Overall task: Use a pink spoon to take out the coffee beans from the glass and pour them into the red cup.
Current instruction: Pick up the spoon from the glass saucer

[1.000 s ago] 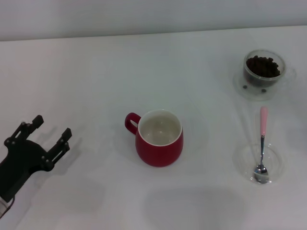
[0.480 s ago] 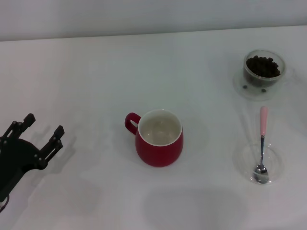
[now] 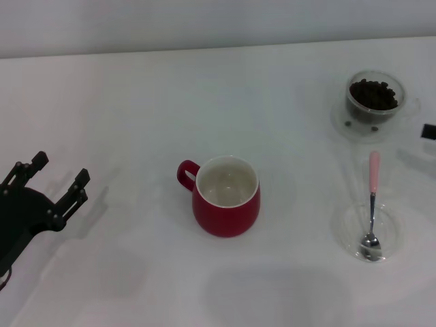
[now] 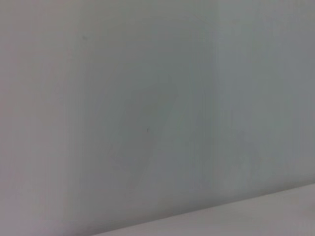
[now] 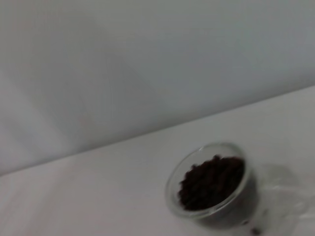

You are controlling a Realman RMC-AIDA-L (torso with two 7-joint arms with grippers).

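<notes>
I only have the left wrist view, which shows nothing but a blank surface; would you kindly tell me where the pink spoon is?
Observer: The pink spoon lies untouched on the table's right side, its bowl in a flat clear dish.
Operator: Thank you. Where are the beans?
Observer: The coffee beans sit in the glass, behind the spoon.
Operator: And the red cup?
Observer: The red cup stands mid-table, empty.
Operator: Is either gripper near it?
Observer: No. The left gripper is open at the far left; of the right arm, only a dark tip shows at the right edge.
</notes>
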